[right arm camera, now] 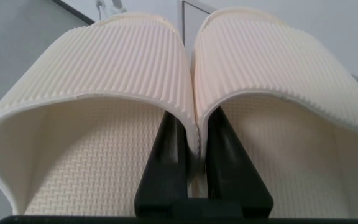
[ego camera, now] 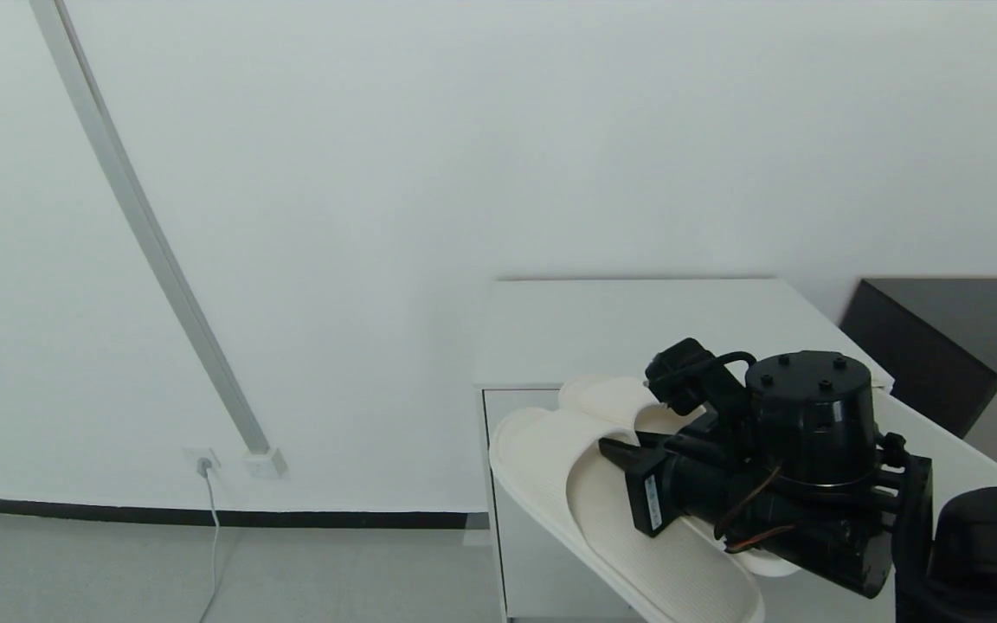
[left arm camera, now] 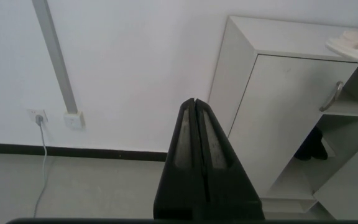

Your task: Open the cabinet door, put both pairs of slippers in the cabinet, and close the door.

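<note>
Carrying slippers (ego camera: 550, 467) pinched in right gripper (right arm camera: 193, 146) | left gripper (left arm camera: 195, 109) closed, empty | cabinet (left arm camera: 278, 34) door (left arm camera: 278, 124) open | to do: store pair, second pair unclear, close door

White wall (ego camera: 498, 130) meets pale grey floor (ego camera: 74, 567) at a black skirting strip (ego camera: 204, 517); 1 grey conduit (ego camera: 144, 225) slants down beside a socket (ego camera: 202, 460); a dark block (ego camera: 957, 346) stands right

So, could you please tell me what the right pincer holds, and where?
The pair of slippers, pinched together at the adjoining inner edges of their uppers.
</note>
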Motion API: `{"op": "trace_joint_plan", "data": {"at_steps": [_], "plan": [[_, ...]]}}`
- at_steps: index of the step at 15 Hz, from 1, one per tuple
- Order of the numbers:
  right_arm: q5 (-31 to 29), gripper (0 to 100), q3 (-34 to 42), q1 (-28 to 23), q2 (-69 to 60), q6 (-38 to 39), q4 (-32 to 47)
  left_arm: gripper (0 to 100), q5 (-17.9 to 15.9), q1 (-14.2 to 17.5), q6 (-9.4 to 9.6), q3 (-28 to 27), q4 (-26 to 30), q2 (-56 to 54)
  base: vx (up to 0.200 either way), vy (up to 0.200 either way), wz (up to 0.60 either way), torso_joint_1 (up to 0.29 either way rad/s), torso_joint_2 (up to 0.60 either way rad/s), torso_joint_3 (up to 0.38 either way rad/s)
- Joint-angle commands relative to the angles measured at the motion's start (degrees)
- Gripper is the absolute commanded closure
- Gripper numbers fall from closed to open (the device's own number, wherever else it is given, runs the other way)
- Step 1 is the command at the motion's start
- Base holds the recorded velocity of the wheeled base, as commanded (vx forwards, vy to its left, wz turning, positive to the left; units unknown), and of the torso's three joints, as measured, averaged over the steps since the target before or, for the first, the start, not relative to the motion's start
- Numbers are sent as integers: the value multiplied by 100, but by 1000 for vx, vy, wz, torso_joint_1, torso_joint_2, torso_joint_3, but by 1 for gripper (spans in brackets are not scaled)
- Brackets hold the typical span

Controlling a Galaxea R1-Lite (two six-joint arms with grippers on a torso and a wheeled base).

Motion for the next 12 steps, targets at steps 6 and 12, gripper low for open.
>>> {"op": "trace_joint_plan", "data": {"at_steps": [6,12], "plan": [[-27,100,50,-2,39,-9,-22,100,-7,6,10,1,-1,4,0,0,0,0,0,0],[-133,100,50,-2,39,0,-83,100,2,6,10,1,-1,4,0,-200,0,2,2,3]]}}
